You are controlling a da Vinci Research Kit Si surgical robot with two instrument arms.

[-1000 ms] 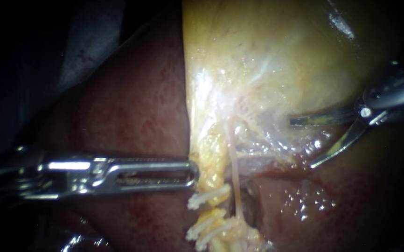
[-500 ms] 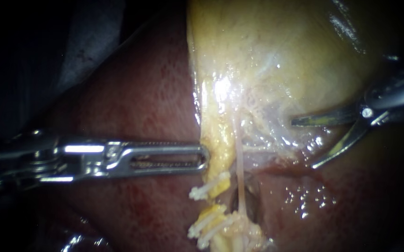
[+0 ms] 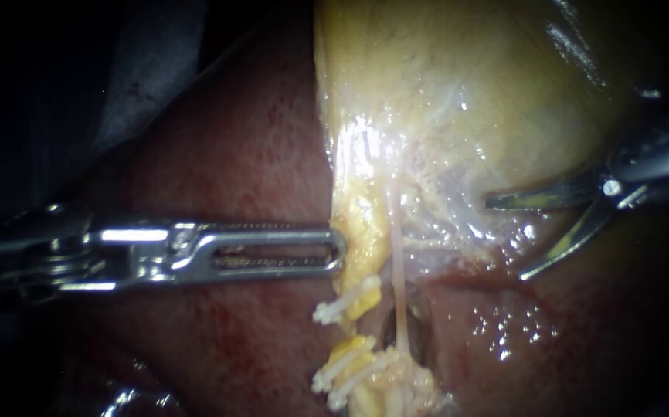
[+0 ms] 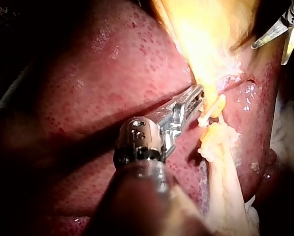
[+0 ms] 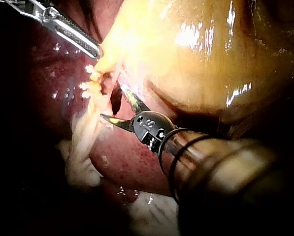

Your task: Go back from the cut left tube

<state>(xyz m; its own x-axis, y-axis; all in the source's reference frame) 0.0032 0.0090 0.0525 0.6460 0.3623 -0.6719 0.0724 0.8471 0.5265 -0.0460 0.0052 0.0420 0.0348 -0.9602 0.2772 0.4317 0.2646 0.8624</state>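
Now left instrument (image 3: pixel 338 249) grips gallbladder (image 3: pixel 466 93), right instrument (image 3: pixel 503 239) nearby

**Left closed, right spread**

Left instrument (image 3: pixel 337 251) reaches in level from the left, slotted jaws lying together. Right instrument (image 3: pixel 504 239) enters from the right, its curved blades parted wide, tips pointing leftward.

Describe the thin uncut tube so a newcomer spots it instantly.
In the endoscope view, from the yellow gallbladder, follow its narrow lower end down to the white clips. The thin pale tube runs straight down just right of them; unlike the yellow clipped tube, it is unbroken.
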